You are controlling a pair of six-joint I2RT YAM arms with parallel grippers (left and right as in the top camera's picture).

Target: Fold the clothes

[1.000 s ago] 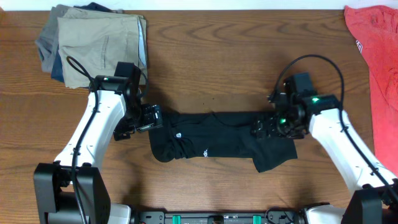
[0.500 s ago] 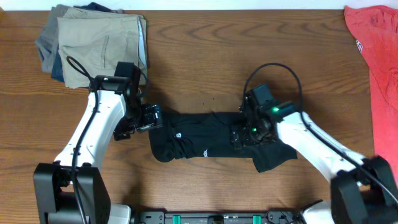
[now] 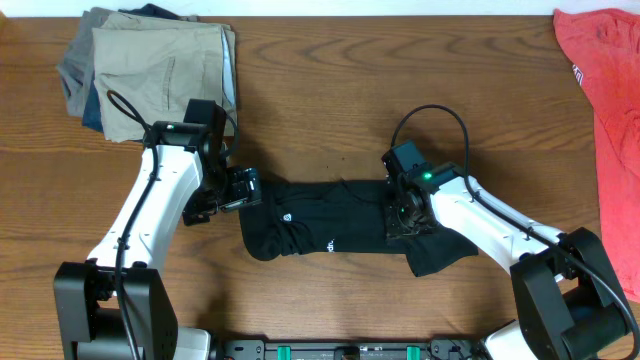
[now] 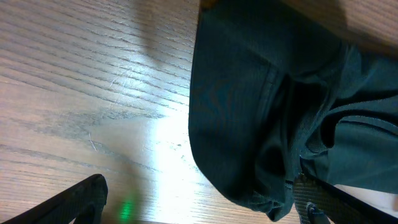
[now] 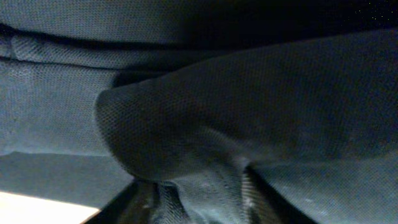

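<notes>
Clothes (image 3: pixel 330 205): black, small round white logo (image 3: pixel 288 214) (print illegible)

The white left arm (image 3: pixel 150 205) angles up and inward with its elbow bent. Its black two-finger left gripper (image 3: pixel 243 188) hovers above the table, jaws spread wide. The white right arm (image 3: pixel 490 225) stretches inward. Its black right gripper (image 3: pixel 404 214) points down, jaws closing on a fold of the black soft-fabric garment (image 3: pixel 320 215).

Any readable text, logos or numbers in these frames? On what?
On the black soft-fabric garment: small white round logo, no letters legible.
Same garment: tiny white print, too small to read.
On the red-coral shirt: white mark at its left edge, blurred.
Nothing quotable anywhere.
</notes>
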